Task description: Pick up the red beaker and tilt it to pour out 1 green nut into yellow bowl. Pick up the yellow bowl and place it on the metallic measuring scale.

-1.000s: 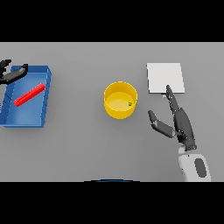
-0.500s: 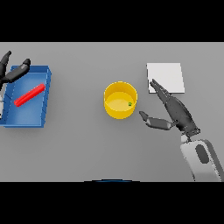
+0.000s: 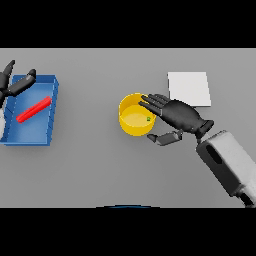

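Right robot hand [image 3: 181, 116] reaches open over the yellow bowl [image 3: 131, 121] from its three o'clock, fingers across the rim, thumb outside. You should find the bowl light, rigid, slick: pinch its right wall.

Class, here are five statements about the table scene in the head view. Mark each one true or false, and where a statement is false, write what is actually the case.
1. The yellow bowl stands on the metallic measuring scale. False: it stands on the grey table, apart from the scale.
2. A green nut lies inside the yellow bowl. True.
3. The red beaker lies in the blue tray. True.
4. The right hand is beside the blue tray. False: it reaches to the yellow bowl, fingers over the rim and thumb below it; the left hand is at the tray.
5. The red beaker is held upright by the left hand. False: it lies on its side in the tray, not gripped.
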You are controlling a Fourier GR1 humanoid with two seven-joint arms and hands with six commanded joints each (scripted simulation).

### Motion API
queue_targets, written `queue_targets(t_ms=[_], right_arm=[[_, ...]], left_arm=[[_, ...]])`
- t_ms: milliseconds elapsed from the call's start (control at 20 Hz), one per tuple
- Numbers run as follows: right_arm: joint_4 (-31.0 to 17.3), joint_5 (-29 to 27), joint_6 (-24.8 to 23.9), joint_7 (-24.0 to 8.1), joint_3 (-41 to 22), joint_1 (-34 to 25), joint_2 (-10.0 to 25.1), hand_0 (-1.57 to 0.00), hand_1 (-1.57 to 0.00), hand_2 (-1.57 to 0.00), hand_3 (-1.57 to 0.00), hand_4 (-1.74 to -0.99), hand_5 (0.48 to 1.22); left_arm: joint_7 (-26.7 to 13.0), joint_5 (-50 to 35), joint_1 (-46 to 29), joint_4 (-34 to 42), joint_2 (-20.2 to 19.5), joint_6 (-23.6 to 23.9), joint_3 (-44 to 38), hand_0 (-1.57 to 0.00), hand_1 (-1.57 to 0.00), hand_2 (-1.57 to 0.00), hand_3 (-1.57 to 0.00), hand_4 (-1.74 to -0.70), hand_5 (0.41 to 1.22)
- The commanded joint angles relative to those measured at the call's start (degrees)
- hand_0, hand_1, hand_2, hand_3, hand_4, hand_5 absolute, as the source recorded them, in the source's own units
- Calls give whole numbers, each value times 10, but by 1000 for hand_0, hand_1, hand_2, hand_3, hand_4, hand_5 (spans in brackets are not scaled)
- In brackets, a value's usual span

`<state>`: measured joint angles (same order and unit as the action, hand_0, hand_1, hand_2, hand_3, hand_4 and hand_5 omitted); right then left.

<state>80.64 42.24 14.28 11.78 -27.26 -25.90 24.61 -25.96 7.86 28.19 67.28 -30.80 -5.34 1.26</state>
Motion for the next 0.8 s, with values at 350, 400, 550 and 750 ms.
queue_targets(t_ms=[350, 400, 550, 750], right_arm=[[-106, 48, 48, 49, -74, -94, -22, 1, 1, 1, 1, -1157, 652], [-117, 53, 54, 51, -79, -105, -21, 1, 1, 1, 1, -1161, 658], [-158, 69, 73, 45, -103, -134, -37, 1, 1, 1, 1, -1164, 670], [-203, 80, 86, 53, -120, -161, -49, 1, 1, 1, 0, -1181, 674]], left_arm=[[3, -2, -8, 3, -3, 0, -4, 1, 1, 1, 1, -809, 693], [-2, 0, -3, -2, -2, 0, -4, 1, 1, 1, 1, -808, 696], [9, -2, -8, 4, -8, -6, -4, 1, 1, 1, 1, -807, 700], [16, -1, -1, -14, -10, -11, -7, 1, 1, 1, 1, -800, 703]])
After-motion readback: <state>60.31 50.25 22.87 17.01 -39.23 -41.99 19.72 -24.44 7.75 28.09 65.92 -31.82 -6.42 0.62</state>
